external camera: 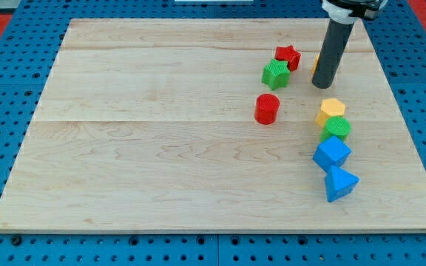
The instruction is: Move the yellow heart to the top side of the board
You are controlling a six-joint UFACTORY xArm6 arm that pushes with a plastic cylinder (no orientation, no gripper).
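My tip [322, 86] rests on the board at the view's upper right. A yellow block [315, 65] shows only as a thin sliver at the rod's left edge, just above the tip. The rod hides most of it, so I cannot make out its shape. A second yellow block, a hexagon [331, 109], lies just below and to the right of the tip, apart from it.
A red star [288, 56] and a green star [275, 74] touch each other left of the rod. A red cylinder [267, 108] stands below them. Under the yellow hexagon lie a green block [336, 128], a blue cube [332, 153] and a blue triangle [340, 182].
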